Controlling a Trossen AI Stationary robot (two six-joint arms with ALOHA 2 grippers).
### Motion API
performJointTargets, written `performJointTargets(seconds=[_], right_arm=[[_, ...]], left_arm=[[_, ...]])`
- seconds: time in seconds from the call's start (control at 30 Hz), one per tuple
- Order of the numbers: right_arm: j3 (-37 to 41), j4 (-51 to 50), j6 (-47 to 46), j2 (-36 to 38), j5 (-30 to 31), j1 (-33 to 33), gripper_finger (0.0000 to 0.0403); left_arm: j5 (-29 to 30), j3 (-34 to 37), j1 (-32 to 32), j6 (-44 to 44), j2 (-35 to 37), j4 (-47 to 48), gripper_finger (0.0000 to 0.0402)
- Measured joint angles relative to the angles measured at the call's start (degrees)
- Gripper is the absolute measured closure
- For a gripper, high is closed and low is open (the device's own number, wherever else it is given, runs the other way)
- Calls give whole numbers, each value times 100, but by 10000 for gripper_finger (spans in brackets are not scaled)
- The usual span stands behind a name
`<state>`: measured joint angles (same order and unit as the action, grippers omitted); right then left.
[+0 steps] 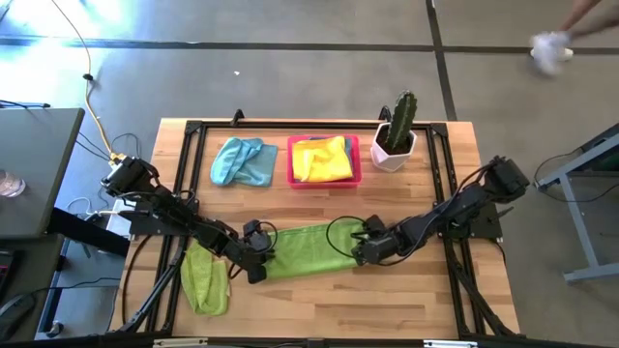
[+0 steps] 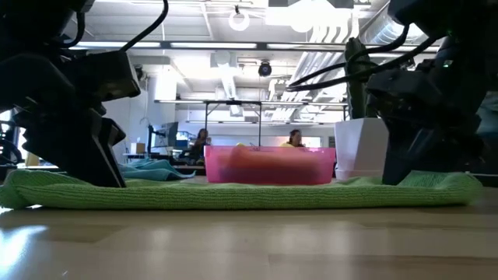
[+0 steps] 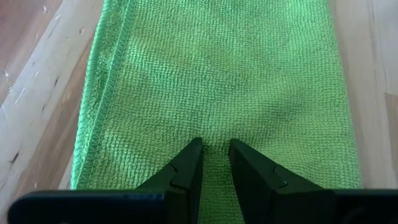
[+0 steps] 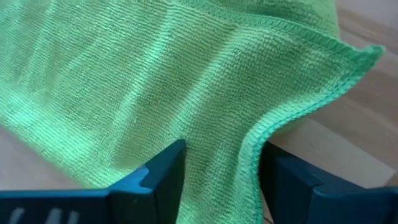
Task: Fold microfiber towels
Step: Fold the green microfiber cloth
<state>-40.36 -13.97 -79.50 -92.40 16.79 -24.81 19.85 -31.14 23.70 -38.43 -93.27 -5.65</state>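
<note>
A lime green towel [image 1: 309,249], folded into a long strip, lies flat on the table's middle near part. My left gripper [image 1: 259,253] is down on its left end, fingers nearly together on the cloth [image 3: 216,155]. My right gripper [image 1: 360,246] is at its right end, open, with the hemmed edge [image 4: 249,146] rising between the fingers. A second lime green towel [image 1: 205,280] lies bunched at the near left. A light blue towel [image 1: 242,161] lies at the far left. A yellow towel [image 1: 322,158] lies in the pink tray [image 1: 293,159]. My left gripper pinches a small ridge of the towel's top surface [image 3: 216,134] near its left end between its two fingertips, coming slanting down from the table's left. The towel lies flat on the table; how many layers are caught I cannot tell. My right gripper's fingers [image 4: 158,177] stand on either side of the towel's right-end edge; whether they touch it I cannot tell.
A white pot with a cactus [image 1: 395,135] stands at the far right beside the tray. Black frame rails [image 1: 445,193] run along the table's edges. Bare wood [image 1: 319,309] lies in front of the towel.
</note>
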Motion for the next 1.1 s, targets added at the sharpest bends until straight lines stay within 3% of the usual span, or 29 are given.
performJointTargets(seconds=[0.23,0.47,0.93,1.1], right_arm=[[-27,210,2,-272,147,4,295],[-72,172,383,-282,268,6,394],[-119,-425,485,-179,-13,21,401],[-415,-1754,496,45,-251,11,402]], left_arm=[[25,-2,2,38,0,-15,328],[31,0,0,37,7,-41,328],[-544,14,4,-42,614,40,328],[-701,11,4,-39,863,33,328]])
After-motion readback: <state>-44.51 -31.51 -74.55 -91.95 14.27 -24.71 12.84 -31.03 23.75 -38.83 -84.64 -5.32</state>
